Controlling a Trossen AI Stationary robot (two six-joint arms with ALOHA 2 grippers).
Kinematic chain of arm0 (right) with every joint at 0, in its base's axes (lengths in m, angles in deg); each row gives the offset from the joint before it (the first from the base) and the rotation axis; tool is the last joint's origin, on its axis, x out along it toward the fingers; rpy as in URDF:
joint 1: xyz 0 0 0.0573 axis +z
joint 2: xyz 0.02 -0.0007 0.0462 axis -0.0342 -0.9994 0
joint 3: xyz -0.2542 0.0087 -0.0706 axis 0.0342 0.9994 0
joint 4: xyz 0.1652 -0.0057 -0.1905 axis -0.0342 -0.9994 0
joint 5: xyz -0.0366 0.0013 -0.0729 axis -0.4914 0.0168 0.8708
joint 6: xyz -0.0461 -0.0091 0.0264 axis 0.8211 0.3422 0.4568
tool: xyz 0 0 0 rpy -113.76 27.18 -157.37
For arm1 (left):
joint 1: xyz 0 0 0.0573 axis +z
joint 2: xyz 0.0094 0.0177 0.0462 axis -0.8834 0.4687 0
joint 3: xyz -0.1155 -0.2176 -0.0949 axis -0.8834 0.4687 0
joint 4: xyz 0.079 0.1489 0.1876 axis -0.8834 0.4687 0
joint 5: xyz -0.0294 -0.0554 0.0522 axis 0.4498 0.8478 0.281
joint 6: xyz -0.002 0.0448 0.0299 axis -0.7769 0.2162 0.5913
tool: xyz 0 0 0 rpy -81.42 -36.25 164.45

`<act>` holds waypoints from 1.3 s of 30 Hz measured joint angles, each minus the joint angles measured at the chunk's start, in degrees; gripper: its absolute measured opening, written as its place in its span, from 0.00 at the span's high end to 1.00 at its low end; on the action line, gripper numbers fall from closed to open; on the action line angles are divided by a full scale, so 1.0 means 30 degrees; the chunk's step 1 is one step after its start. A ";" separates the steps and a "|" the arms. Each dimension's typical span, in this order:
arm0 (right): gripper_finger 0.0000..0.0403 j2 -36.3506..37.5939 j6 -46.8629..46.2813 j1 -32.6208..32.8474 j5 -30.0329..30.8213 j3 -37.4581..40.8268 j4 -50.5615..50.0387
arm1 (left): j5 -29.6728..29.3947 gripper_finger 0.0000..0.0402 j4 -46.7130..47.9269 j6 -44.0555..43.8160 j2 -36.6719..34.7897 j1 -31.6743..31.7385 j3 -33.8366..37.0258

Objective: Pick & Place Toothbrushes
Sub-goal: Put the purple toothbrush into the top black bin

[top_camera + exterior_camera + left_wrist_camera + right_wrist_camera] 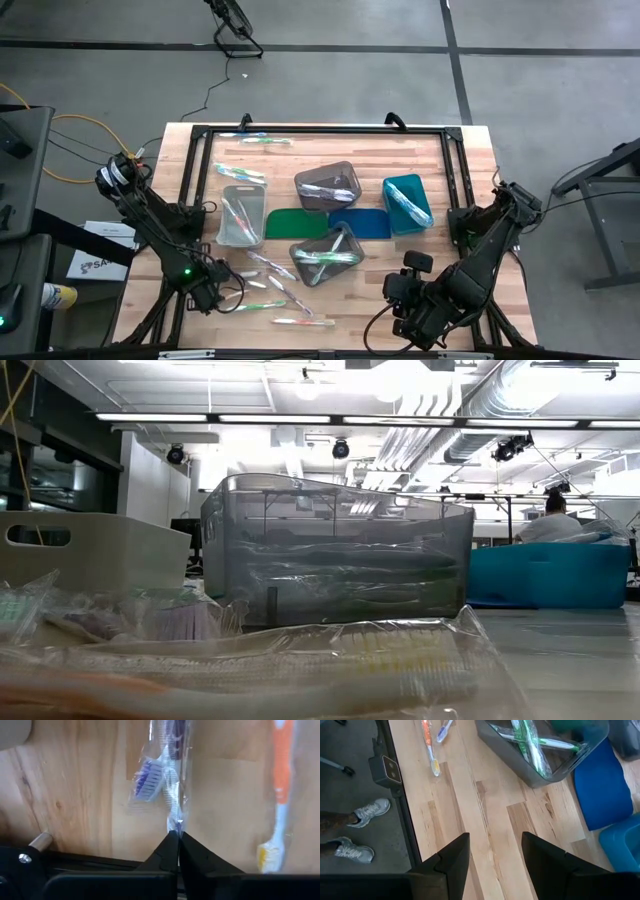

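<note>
The wrapped toothbrush with the purple-blue head (150, 782) lies flat on the bare wood near the front-left corner of the tabletop (340, 300), and my left gripper (178, 834) has its 2 fingers pressed together on the end of that brush's clear wrapper; the jaws show no gap between them. Just beside it lies an orange-handled toothbrush (281, 785) with a yellowish head, also in film. In the high view my left gripper (222, 293) sits low over a loose scatter of wrapped toothbrushes (275, 290) spread along the front edge, left of centre. More brushes lie in the clear bin (240, 215) on the left side, in the 2 grey bins (327, 185) near the middle, 1 behind the other, and in the teal bin (407, 203) to the right of centre; a few rest by the back edge (262, 140). Between the grey bins lie a green mat (296, 223) and a blue mat (362, 224), edge to edge. My right gripper (495, 851) hovers above bare boards near the front-right corner, its jaws partly open with nothing between them. From table height, a wrapped brush (300, 660) fills the foreground before a grey bin (335, 550). Beyond the table's front edge, a person's 2 shoes (360, 827) stand on the floor.
</note>
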 joint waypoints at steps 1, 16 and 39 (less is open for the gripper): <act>0.57 0.0000 0.0003 0.0000 0.0000 0.0000 0.0000 | 0.0012 0.99 -0.0020 0.0073 -0.0036 0.0000 -0.0101; 0.57 0.0000 -0.0022 0.0066 -0.0248 0.0000 0.0000 | -0.0964 1.00 0.4717 0.0460 -0.0064 0.0007 -0.3804; 0.57 0.0000 -0.0036 -0.0037 0.1641 0.0000 0.0001 | -0.7335 1.00 0.7166 0.4092 -0.0064 0.5198 -1.1865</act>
